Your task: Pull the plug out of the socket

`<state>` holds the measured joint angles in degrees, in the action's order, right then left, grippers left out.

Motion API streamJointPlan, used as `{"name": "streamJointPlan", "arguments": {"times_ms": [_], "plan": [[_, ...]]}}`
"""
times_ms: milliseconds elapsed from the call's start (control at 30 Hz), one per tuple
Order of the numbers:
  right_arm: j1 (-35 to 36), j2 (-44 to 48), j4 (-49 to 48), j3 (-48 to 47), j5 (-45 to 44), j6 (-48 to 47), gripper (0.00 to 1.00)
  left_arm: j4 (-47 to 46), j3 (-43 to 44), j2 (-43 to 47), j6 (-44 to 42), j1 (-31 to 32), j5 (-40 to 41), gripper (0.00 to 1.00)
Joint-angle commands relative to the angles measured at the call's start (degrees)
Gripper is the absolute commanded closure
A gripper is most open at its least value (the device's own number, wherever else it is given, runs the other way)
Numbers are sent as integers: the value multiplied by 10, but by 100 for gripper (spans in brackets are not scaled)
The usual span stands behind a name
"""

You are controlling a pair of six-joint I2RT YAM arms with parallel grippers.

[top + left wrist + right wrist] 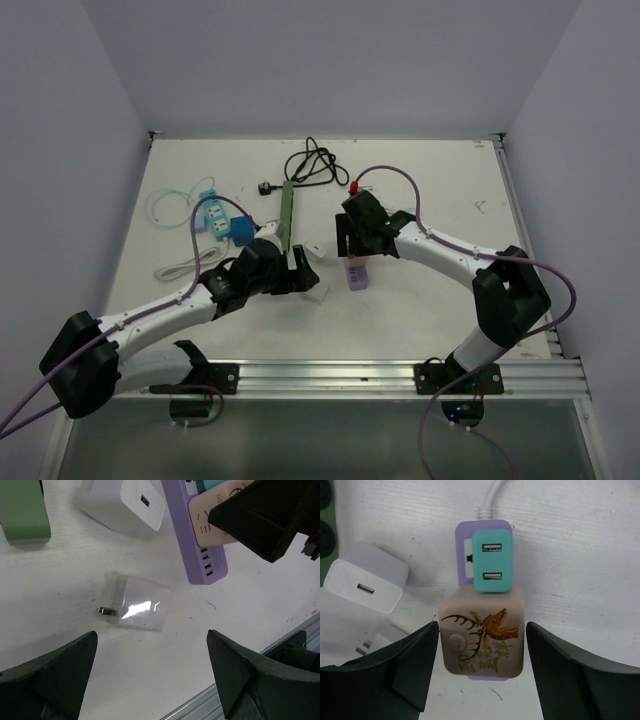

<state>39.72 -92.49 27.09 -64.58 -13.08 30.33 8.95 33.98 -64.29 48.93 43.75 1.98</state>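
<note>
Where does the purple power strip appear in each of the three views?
Top external: purple power strip near the centre.
Left wrist: upper middle, running downward.
Right wrist: centre, mostly covered.
Shared landmark: white charger, on its left in every view.
</note>
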Motion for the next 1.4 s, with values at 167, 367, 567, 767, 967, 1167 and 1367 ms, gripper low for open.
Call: {"name": "streamJointPlan", "arguments": {"times_ms": [167, 367, 567, 767, 967, 1167, 1367], "plan": [[-30, -11, -27, 9, 0, 1, 49, -61, 42, -51, 35, 48, 46, 6], [-83, 24, -81, 73, 81, 28, 76, -64, 96, -107, 35, 71, 65, 7], [-132, 53, -130, 137, 160, 54, 87, -69, 150, -179, 41, 77, 70, 8], [-155, 64, -180, 183, 224, 85, 91, -74, 213, -272, 38, 78, 51, 8], [-173, 64, -230, 217, 276, 110, 93, -72, 266, -347, 17, 79, 60, 10], [-188, 62, -267, 242, 311, 127, 93, -111, 250, -377, 16, 78, 51, 15], [-197, 51, -309, 266, 350, 135, 94, -155, 223, -383, 11, 74, 31, 21]]}}
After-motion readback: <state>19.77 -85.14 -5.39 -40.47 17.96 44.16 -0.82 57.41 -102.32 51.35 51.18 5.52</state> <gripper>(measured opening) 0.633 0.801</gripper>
